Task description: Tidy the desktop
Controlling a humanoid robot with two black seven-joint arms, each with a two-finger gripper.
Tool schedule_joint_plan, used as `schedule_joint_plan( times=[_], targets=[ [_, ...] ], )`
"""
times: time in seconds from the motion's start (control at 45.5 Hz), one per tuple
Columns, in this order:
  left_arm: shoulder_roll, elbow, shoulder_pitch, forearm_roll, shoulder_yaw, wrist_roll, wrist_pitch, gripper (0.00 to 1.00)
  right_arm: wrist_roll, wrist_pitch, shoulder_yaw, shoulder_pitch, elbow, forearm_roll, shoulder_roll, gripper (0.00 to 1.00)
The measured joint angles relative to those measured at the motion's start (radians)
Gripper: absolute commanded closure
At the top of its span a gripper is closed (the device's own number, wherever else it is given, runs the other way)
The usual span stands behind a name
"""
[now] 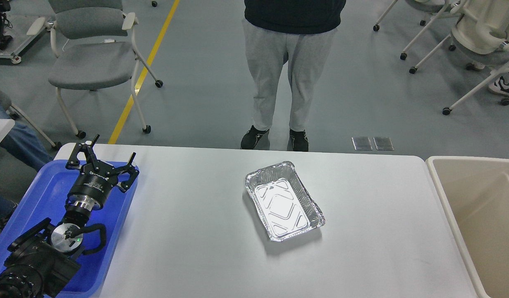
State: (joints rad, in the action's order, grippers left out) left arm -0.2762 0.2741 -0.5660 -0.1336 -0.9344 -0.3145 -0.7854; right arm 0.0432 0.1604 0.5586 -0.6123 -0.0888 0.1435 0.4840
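The white desktop fills the lower part of the head view. An empty silver foil tray lies near its middle, tilted a little. My left gripper is open and empty, its fingers spread above the far right part of the blue plastic tray at the desktop's left end. It is far to the left of the foil tray. My right arm and gripper are out of view.
A beige plastic bin stands against the desktop's right edge. A person in grey trousers stands just beyond the far edge. Wheeled chairs stand on the floor behind.
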Motion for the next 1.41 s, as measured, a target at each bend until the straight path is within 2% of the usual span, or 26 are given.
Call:
schedule_joint_plan(
  times=[0.242, 0.264, 0.308, 0.374, 0.484, 1.011, 1.231, 1.407],
  targets=[
    [0.0, 0.0, 0.0, 0.0, 0.0, 0.0, 0.0, 0.0, -0.002, -0.014, 0.008, 0.028, 0.001, 0.001, -0.016, 1.0],
    [0.0, 0.0, 0.0, 0.0, 0.0, 0.0, 0.0, 0.0, -0.002, -0.015, 0.009, 0.031, 0.001, 0.001, -0.016, 0.91],
    [0.0, 0.0, 0.0, 0.0, 0.0, 0.0, 0.0, 0.0, -0.003, -0.016, 0.009, 0.035, 0.001, 0.0, -0.019, 0.6],
    [0.0, 0.0, 0.0, 0.0, 0.0, 0.0, 0.0, 0.0, -0.003, -0.017, 0.009, 0.042, 0.001, 0.001, -0.023, 0.31],
    [0.0, 0.0, 0.0, 0.0, 0.0, 0.0, 0.0, 0.0, -0.003, -0.015, 0.008, 0.054, 0.001, 0.0, -0.029, 0.0],
    [-0.001, 0.0, 0.0, 0.001, 0.0, 0.0, 0.0, 0.0, -0.006, -0.016, 0.007, 0.056, -0.004, -0.01, -0.003, 0.0],
    [-0.002, 0.0, 0.0, 0.0, 0.0, 0.0, 0.0, 0.0, -0.064, -0.019, 0.069, 0.026, -0.052, -0.002, 0.013, 0.0],
    [-0.002, 0.0, 0.0, 0.0, -0.001, 0.0, 0.0, 0.0, -0.094, -0.02, 0.179, 0.016, -0.191, -0.001, 0.07, 0.0]
  ],
)
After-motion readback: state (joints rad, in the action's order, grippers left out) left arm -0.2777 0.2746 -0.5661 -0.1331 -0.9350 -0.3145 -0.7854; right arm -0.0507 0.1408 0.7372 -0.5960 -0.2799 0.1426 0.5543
